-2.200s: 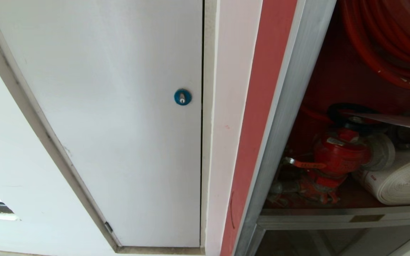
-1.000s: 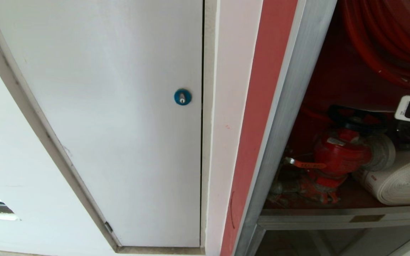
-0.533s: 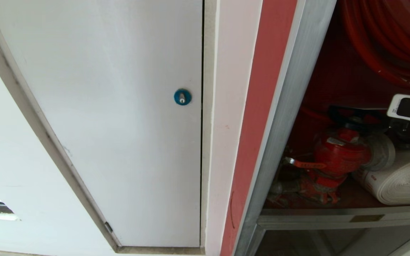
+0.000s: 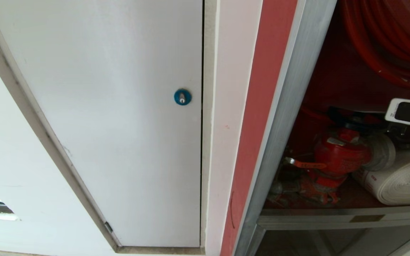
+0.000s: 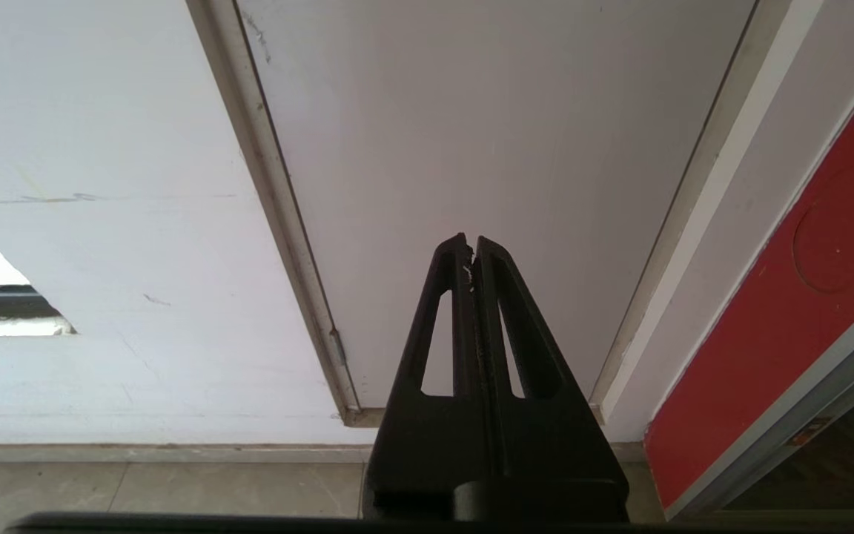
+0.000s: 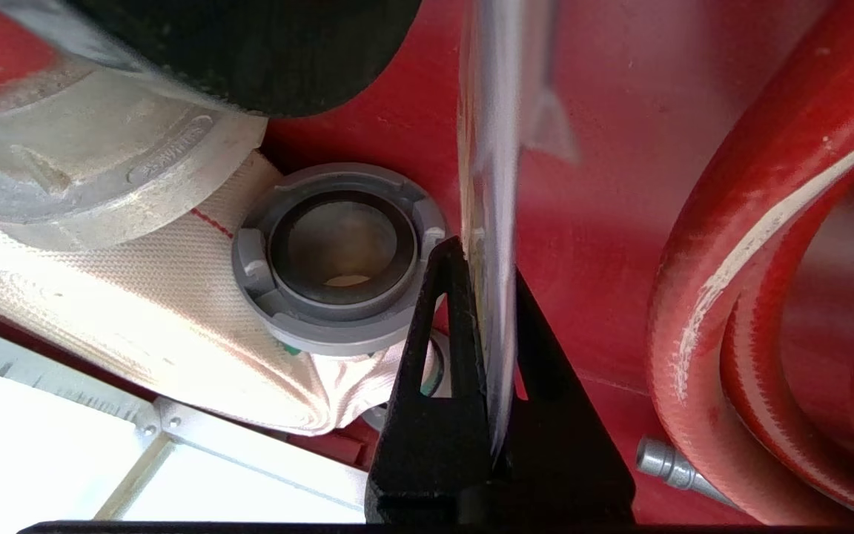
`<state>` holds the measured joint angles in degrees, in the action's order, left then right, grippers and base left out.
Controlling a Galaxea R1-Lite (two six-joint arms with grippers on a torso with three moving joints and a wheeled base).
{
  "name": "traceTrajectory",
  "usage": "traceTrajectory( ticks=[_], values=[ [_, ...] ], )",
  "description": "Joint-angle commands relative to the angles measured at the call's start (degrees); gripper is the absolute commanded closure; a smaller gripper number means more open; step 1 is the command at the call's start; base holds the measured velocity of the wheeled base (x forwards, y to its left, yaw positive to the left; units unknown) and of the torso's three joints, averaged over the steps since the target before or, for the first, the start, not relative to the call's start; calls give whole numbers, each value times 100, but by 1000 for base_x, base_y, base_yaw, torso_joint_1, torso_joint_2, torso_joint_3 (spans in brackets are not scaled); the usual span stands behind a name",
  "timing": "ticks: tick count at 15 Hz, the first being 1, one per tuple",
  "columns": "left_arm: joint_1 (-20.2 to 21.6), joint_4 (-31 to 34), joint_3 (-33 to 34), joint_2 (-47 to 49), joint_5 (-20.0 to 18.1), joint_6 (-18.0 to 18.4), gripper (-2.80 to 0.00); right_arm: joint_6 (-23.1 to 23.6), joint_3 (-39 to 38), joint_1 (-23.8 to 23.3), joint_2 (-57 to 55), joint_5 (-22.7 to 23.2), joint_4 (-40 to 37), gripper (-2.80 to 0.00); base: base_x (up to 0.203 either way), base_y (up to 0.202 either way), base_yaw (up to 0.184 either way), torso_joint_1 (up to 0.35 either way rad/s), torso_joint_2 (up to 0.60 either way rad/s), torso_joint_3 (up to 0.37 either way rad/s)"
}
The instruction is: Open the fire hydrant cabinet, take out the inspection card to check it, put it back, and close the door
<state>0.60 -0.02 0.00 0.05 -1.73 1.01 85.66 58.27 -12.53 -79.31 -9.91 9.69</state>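
Note:
The fire hydrant cabinet stands open at the right of the head view, red-lined, with a red hose reel, a red valve and a white flat hose roll. My right gripper is inside it, shut on the inspection card, which shows edge-on as a thin pale sheet between the fingers. In the head view only the hand's white-and-black casing shows, above the hose roll. My left gripper hangs shut and empty in front of the white panel. The door is out of view.
A plain white panel with a blue round lock fills the left of the head view. A grey hose coupling and a silver nozzle tip lie close to the right gripper. Tiled floor runs below the wall.
The right hand has come into the head view from the right edge and shifted a little left, inside the cabinet. The card, earlier seen as a flat sheet, now shows edge-on above the valve.

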Motion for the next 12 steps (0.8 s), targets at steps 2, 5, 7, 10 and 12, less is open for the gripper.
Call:
traceTrajectory(
  ticks=[2, 5, 7, 10, 12],
  values=[
    [2, 2, 0, 4, -3, 4, 0, 47, -44, 2, 70, 76, 6, 0, 0, 0, 0, 0, 0, 0],
    [2, 2, 9, 4, -3, 4, 0, 47, -59, 0, 178, 83, -14, -280, 0, 0, 0, 0, 0, 0],
    [2, 2, 0, 4, -3, -3, 0, 61, -147, -4, 309, 77, -54, -280, 0, 0, 0, 0, 0, 0],
    [2, -4, 0, 4, -3, 4, 0, 129, -277, -4, 489, 84, -70, -280, 0, 0, 0, 0, 0, 0],
    [2, 2, 7, 4, -3, 4, 0, 135, -399, -4, 620, 86, -73, -280, 0, 0, 0, 0, 0, 0]
  ],
)
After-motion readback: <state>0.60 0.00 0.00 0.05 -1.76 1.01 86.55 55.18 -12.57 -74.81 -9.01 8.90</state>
